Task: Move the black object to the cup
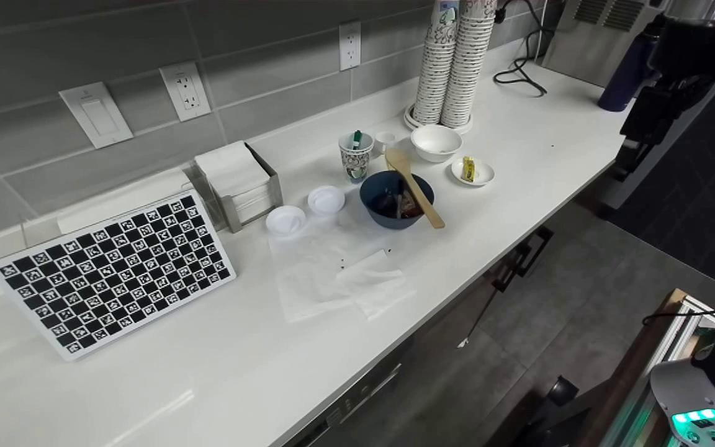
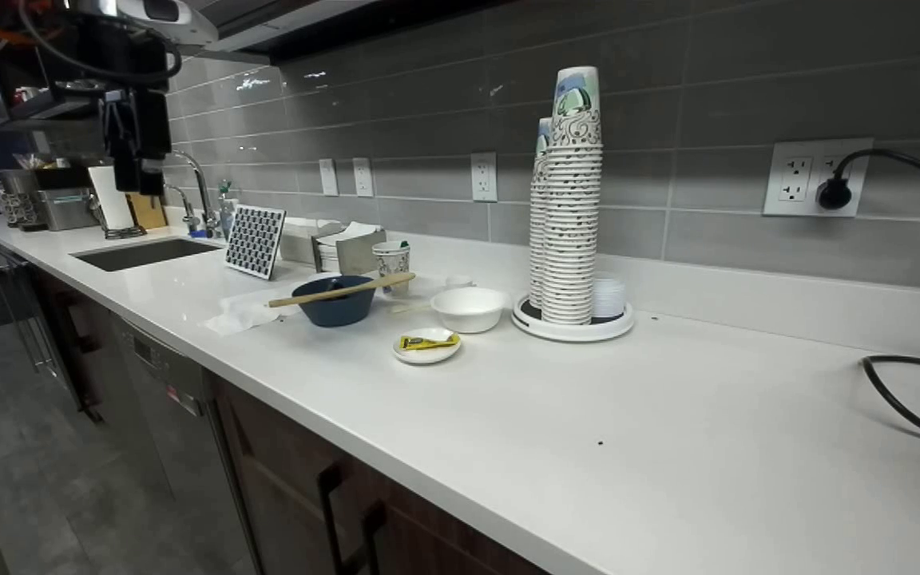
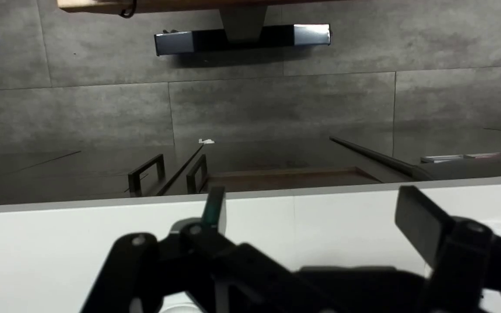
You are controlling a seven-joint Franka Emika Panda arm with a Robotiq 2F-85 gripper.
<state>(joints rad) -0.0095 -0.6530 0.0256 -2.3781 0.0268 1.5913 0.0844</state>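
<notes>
Tiny black specks lie on the white counter. A lone black speck [image 1: 552, 146] lies right of the small dish; it also shows in an exterior view [image 2: 600, 442]. A few more specks [image 1: 389, 251] lie on and near the paper napkins. I cannot tell which is the black object. The small pale cup [image 1: 385, 141] stands between the patterned paper cup and the white bowl; it is partly hidden in an exterior view [image 2: 458, 281]. My gripper [image 3: 312, 204] is open and empty, high above the counter's front edge, also visible in both exterior views [image 1: 632, 146] [image 2: 144, 172].
A dark blue bowl [image 1: 377, 214] has a wooden spoon [image 1: 422, 197] across it. A white bowl [image 1: 437, 141], a dish with a yellow packet [image 1: 468, 169], tall cup stacks [image 1: 435, 81], a patterned paper cup [image 1: 355, 162], napkins [image 1: 364, 282] and a checkered board [image 1: 115, 273] stand nearby.
</notes>
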